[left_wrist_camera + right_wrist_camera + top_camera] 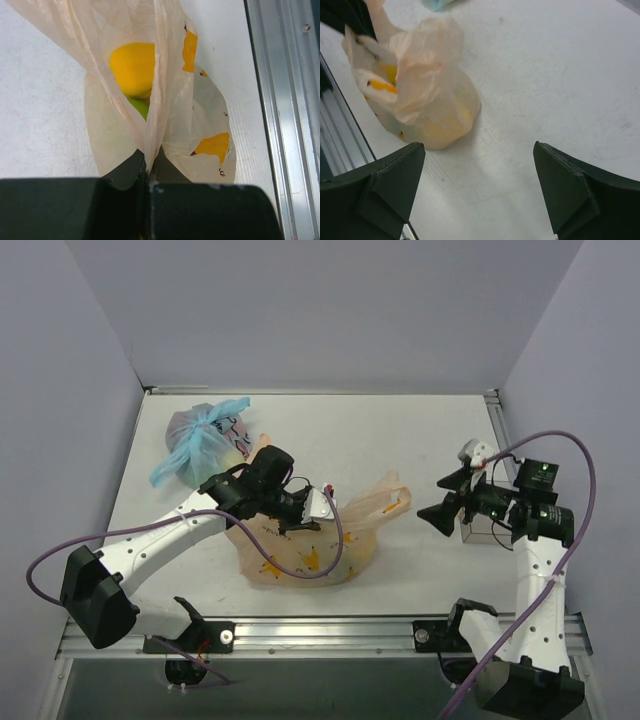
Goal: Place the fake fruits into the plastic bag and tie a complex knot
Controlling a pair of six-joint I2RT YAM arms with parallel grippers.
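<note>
The plastic bag (305, 545) lies on the white table (420, 430), a bit low and left of the middle in the top view. It is thin, crinkly and see-through. It is peach in colour, with orange blobs printed on it and tiny dark marks too small to make out.

The left tool (149, 162) is pinched tight on a fold of the bag's thin skin. Through that skin I see the fake fruits (131, 67): a smooth, round yellow one with a green one (141, 106) just under it, touching.

The right tool (445, 498) stands wide and holds nothing, a small gap away from the bag, at the right. Its dark fingers (385, 185) are flat and pointed.

In the upper left sits another bag (200, 445), clear, with soft light-blue tied handles.
</note>
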